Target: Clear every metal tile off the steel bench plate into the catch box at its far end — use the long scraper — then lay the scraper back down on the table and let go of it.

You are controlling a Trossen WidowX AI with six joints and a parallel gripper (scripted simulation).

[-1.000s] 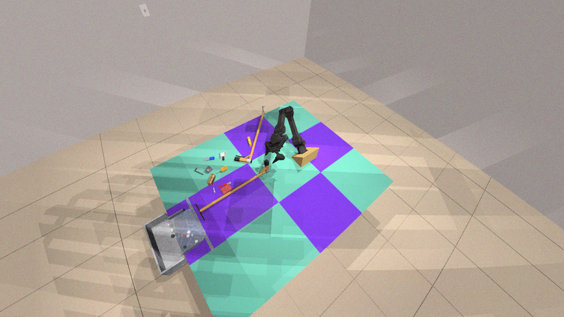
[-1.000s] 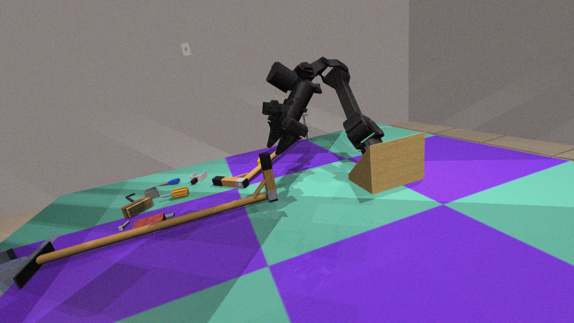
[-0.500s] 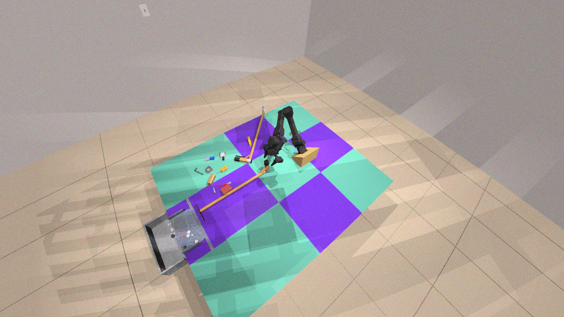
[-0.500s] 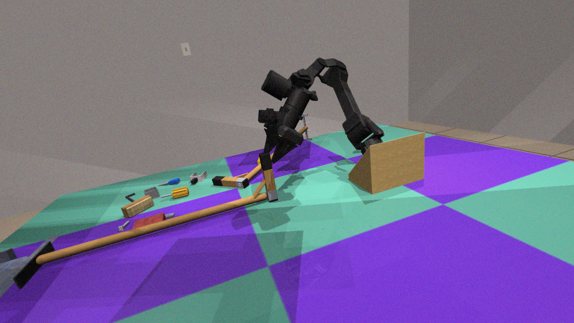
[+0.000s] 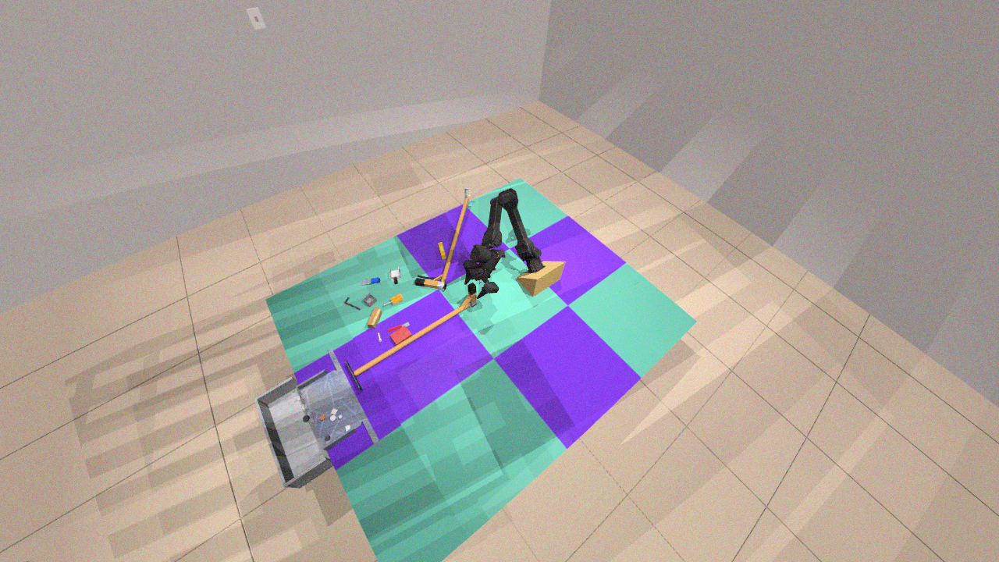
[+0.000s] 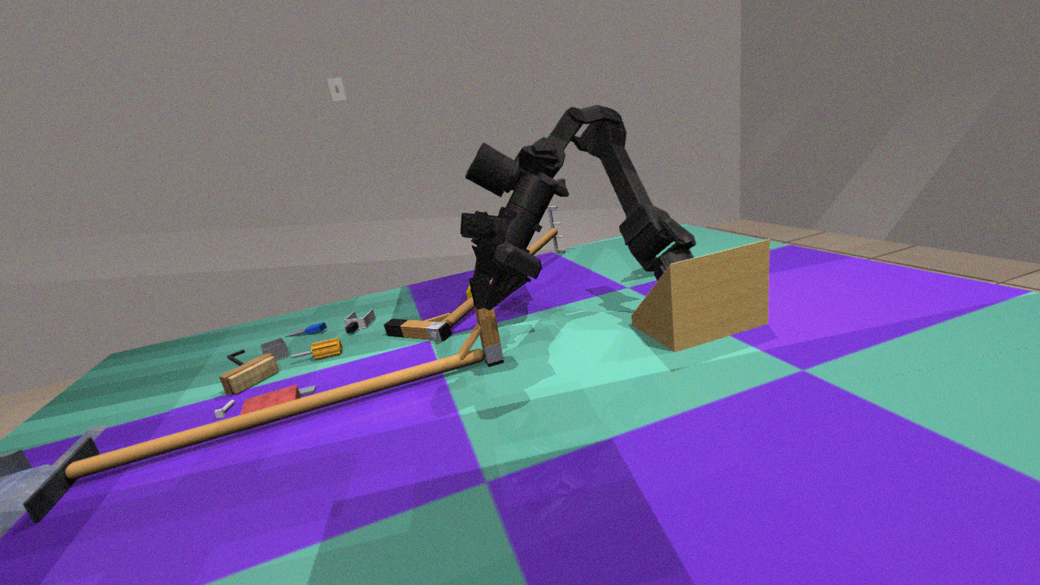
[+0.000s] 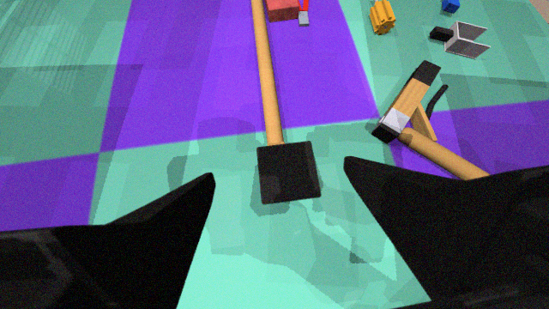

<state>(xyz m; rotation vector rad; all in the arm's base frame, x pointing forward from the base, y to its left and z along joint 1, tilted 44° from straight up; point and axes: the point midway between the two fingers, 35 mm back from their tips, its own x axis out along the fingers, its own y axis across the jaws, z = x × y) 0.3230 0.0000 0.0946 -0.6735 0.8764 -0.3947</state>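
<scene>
The long scraper (image 5: 412,342) (image 6: 291,407) (image 7: 267,77) lies on the table, its wooden shaft ending in a wide dark blade (image 5: 353,375) (image 6: 59,476) at the near edge of the steel bench plate (image 5: 322,388). Its black-capped grip stands upright at the arm's end. My gripper (image 5: 474,287) (image 6: 480,298) (image 7: 279,170) is open, with its fingers on either side of the grip's cap and nothing clamped. Several small tiles (image 5: 333,412) (image 5: 346,428) lie on the plate, white, dark and orange. The catch box (image 5: 273,436) is at the plate's far end.
A second long tool (image 5: 455,237) (image 7: 446,154) lies beside the scraper, its grip flat on the table. A red block (image 5: 399,335) (image 6: 269,400) (image 7: 283,10) is close to the scraper's shaft. A yellow-handled tool (image 5: 396,299) (image 6: 327,348) lies beyond. A wooden wedge (image 6: 720,298) stands by the arm's base.
</scene>
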